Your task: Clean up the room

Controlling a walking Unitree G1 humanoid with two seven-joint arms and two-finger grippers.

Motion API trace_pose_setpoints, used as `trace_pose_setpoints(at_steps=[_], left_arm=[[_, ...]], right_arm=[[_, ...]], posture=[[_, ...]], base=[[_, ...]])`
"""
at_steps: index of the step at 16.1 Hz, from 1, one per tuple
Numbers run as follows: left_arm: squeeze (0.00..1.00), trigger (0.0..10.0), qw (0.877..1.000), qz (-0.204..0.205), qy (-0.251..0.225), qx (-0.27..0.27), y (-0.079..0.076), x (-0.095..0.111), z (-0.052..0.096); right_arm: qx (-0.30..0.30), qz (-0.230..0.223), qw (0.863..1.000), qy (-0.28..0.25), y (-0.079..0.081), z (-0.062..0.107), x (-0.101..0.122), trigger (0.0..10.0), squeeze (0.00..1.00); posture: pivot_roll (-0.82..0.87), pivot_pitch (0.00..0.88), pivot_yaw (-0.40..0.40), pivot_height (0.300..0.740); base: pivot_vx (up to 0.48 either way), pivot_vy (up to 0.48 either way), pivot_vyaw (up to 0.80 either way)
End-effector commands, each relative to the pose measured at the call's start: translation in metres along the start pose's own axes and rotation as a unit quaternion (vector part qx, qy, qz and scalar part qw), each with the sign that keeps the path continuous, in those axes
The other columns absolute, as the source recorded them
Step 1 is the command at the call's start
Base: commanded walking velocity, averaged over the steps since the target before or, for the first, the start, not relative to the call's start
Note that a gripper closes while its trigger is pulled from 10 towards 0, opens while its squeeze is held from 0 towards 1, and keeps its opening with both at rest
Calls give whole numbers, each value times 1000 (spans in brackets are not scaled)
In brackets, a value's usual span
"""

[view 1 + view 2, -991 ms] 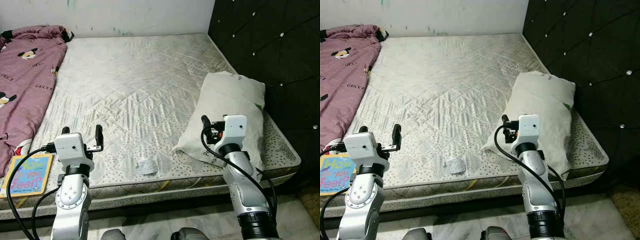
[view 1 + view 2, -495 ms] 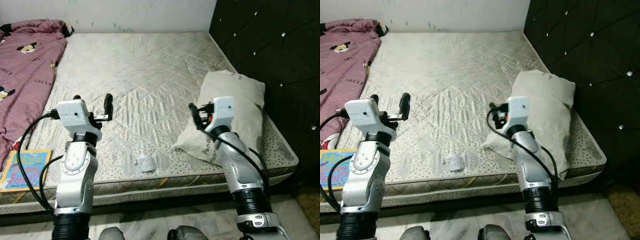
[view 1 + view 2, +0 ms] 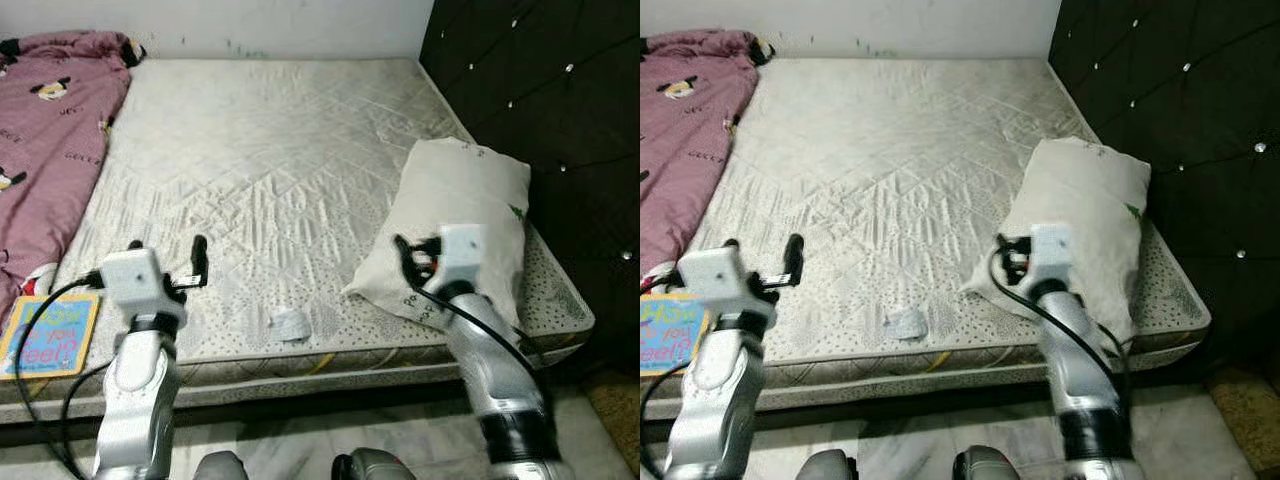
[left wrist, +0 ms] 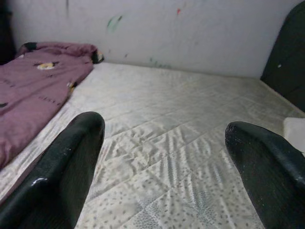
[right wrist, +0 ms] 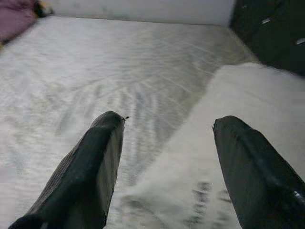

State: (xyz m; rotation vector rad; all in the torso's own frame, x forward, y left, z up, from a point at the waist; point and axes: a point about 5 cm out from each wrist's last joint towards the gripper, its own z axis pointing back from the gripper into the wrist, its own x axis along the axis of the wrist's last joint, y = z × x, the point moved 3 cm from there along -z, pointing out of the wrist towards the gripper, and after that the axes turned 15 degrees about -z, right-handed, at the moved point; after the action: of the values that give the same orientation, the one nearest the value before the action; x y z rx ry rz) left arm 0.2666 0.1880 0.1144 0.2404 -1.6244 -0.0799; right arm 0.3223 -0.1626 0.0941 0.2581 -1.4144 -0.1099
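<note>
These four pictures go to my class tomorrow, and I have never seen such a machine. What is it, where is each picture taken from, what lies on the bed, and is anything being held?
It is a walking humanoid robot with two silver arms, each ending in a gripper of two black fingers. Two pictures come from its head, looking down at a bed. The other two come from cameras on its wrists, looking out between the fingers.

On the bare mattress lie a white pillow by the dark headboard, a purple blanket on the robot's left, a colourful book at the near corner, and a small crumpled scrap near the front edge.

The left gripper and right gripper are both open and hold nothing.
</note>
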Motion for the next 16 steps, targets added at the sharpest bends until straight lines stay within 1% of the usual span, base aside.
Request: trace_pose_setpoints(at_steps=[1, 2, 3, 4, 5, 6, 8, 10, 12, 14, 15, 16], left_arm=[[0, 10000, 1000, -5, -21, -10, -2, 9, 3], [0, 10000, 1000, -6, -19, -7, -2, 8, 7], [0, 10000, 1000, -3, -13, -7, -2, 5, 11], [0, 10000, 1000, 2, -4, -3, -3, -1, 15], [0, 10000, 1000, -4, 2, -3, -5, -5, 21], [0, 10000, 1000, -4, 5, -4, -6, -6, 21], [0, 10000, 1000, -3, 7, -5, -7, -5, 18], [0, 10000, 1000, -5, -1, -7, -8, -2, 13], [0, 10000, 1000, -7, -7, -9, -8, 2, 10], [0, 10000, 1000, -7, -8, -12, -9, 2, 11], [0, 10000, 1000, -4, -6, -13, -10, 2, 12], [0, 10000, 1000, -3, -6, -16, -12, 1, 13]], right_arm=[[-1, 29, 999, -29, -3, 4, 10, 10000, 0], [25, 25, 998, -43, 1, 8, 11, 10000, 0], [25, 32, 999, -35, 1, 11, 9, 10000, 0], [21, 19, 999, -22, 1, 14, 4, 10000, 0], [16, 15, 999, -23, 1, 19, 1, 10000, 0], [14, 9, 1000, -22, 1, 20, 0, 10000, 0], [13, -9, 1000, -27, 3, 19, 2, 10000, 0], [22, -5, 999, -36, 6, 16, 5, 10000, 0], [26, 19, 999, -41, 8, 14, 8, 10000, 0], [16, 4, 999, -33, 7, 14, 5, 10000, 0], [15, 5, 999, -32, 7, 14, 4, 10000, 0], [15, 2, 999, -30, 7, 14, 3, 10000, 0]], posture=[[-18, 73, -39, 740], [-16, 74, -42, 740], [-15, 76, -46, 740], [-18, 75, -49, 740], [-21, 74, -49, 740], [-21, 73, -49, 740], [-22, 72, -47, 740], [-23, 71, -46, 740], [-22, 74, -47, 740], [-17, 76, -49, 740], [-16, 76, -49, 740], [-15, 72, -48, 740]], base=[[0, 0, 0], [0, 0, 0], [0, 0, 0], [0, 0, 0], [0, 0, 0], [0, 0, 0], [0, 0, 0], [0, 0, 0], [0, 0, 797], [0, 0, 794], [0, 0, 744], [0, 0, 0]])
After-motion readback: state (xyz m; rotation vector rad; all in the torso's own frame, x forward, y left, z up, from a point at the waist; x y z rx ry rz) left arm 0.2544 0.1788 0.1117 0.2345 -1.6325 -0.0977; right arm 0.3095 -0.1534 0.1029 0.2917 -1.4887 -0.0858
